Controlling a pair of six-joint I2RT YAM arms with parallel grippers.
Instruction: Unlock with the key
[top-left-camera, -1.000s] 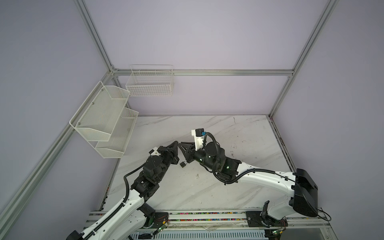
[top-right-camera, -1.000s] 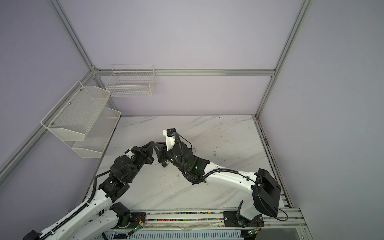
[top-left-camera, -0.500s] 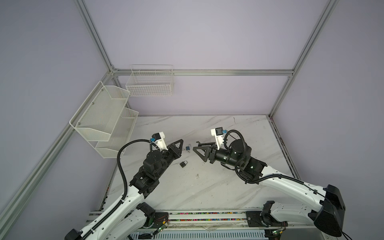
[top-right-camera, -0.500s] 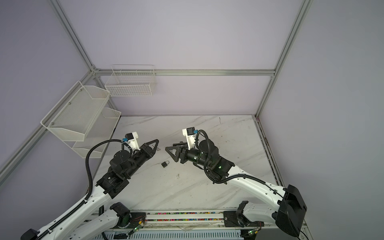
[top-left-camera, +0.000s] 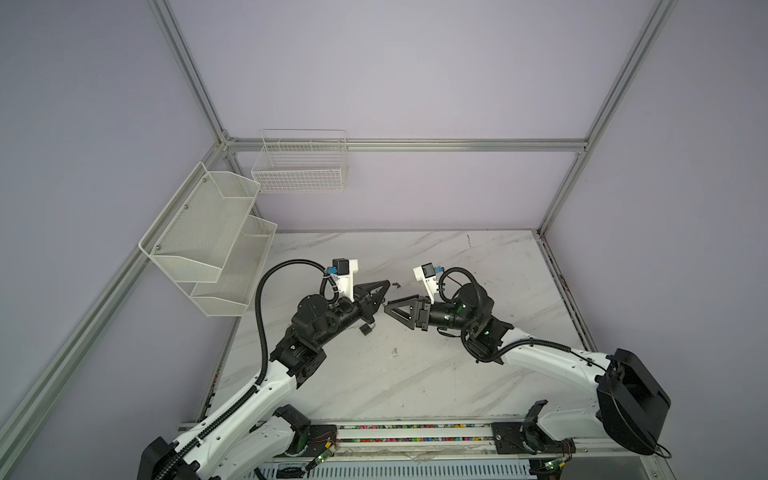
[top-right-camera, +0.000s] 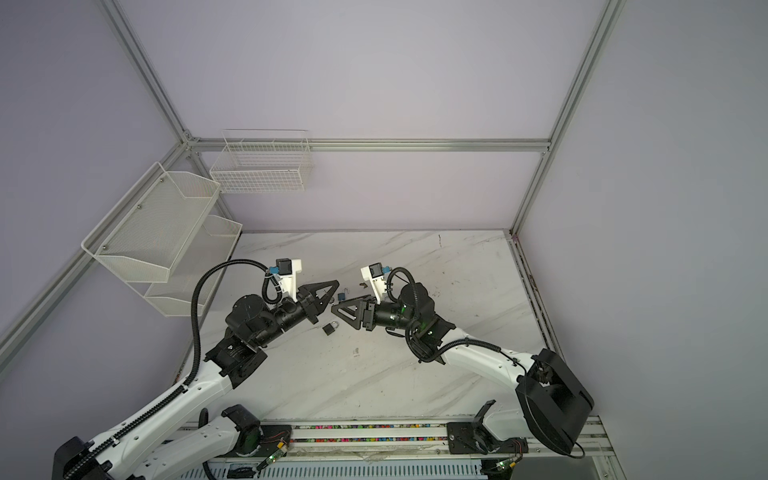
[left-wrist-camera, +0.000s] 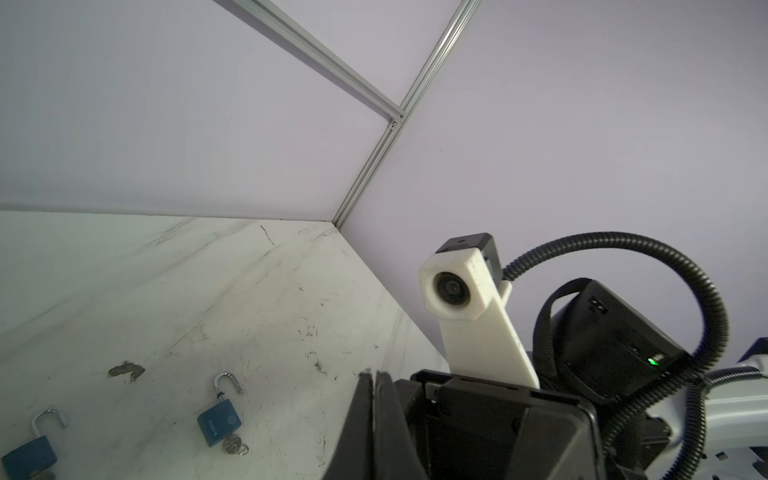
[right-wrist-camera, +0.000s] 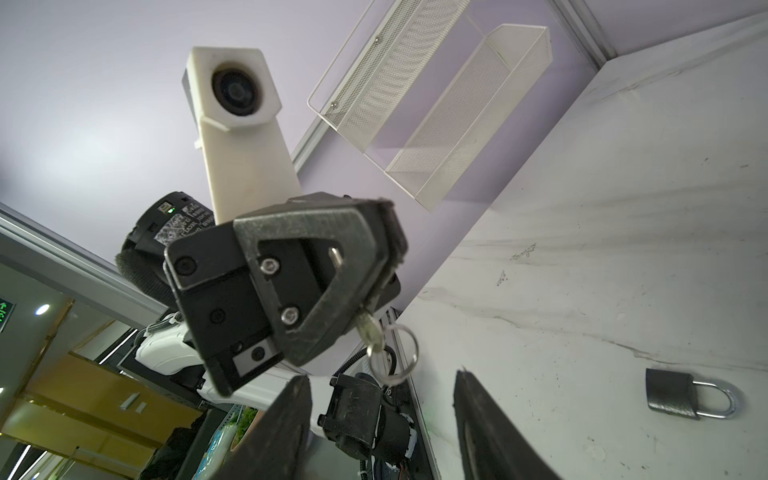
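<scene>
My left gripper (top-left-camera: 386, 289) (top-right-camera: 335, 291) hovers above the table, shut on a small silver key (right-wrist-camera: 371, 332). The key's ring hangs below the pinched fingers. In the left wrist view the jaws (left-wrist-camera: 372, 376) are pressed together and the key is hidden. A dark grey padlock (top-right-camera: 330, 328) (top-left-camera: 366, 329) (right-wrist-camera: 681, 399) lies flat on the marble table below and between both grippers, with its shackle seated. My right gripper (top-left-camera: 388, 304) (top-right-camera: 338, 305) (right-wrist-camera: 382, 375) faces the left one tip to tip. It is open and holds nothing.
Two blue padlocks (left-wrist-camera: 219, 419) (left-wrist-camera: 29, 453) with raised shackles lie on the table; one has a key in it, and one (top-right-camera: 341, 296) shows behind the grippers. White mesh shelves (top-left-camera: 208, 241) and a wire basket (top-left-camera: 299, 166) hang on the left and back walls.
The two grippers were close together over the padlock. They are still close, both a little further to the right, the right one with its jaws wider open than before. The left stays shut on the key.
</scene>
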